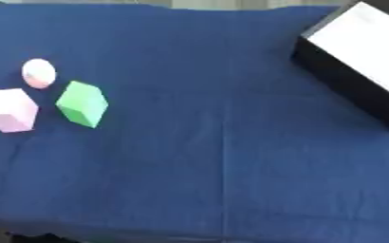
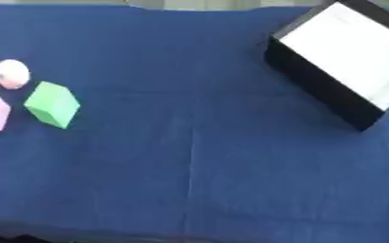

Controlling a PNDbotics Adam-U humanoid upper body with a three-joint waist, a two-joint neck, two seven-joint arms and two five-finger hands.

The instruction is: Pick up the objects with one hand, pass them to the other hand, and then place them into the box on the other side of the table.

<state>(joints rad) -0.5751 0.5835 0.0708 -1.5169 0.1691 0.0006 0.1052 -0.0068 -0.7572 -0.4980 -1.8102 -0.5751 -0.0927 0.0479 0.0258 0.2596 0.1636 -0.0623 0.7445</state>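
Presently no hand visible, black box long axis running diagonally, green block seemingly tilted

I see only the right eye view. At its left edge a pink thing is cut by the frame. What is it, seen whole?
Observer: A pink cube. The left eye view shows it whole, resting on the blue cloth.
Operator: Does it touch the green cube?
Observer: No, a strip of cloth shows between them.
Operator: Where is the pink ball relative to it?
Observer: Just behind the cube's far right corner. I cannot tell whether they touch.
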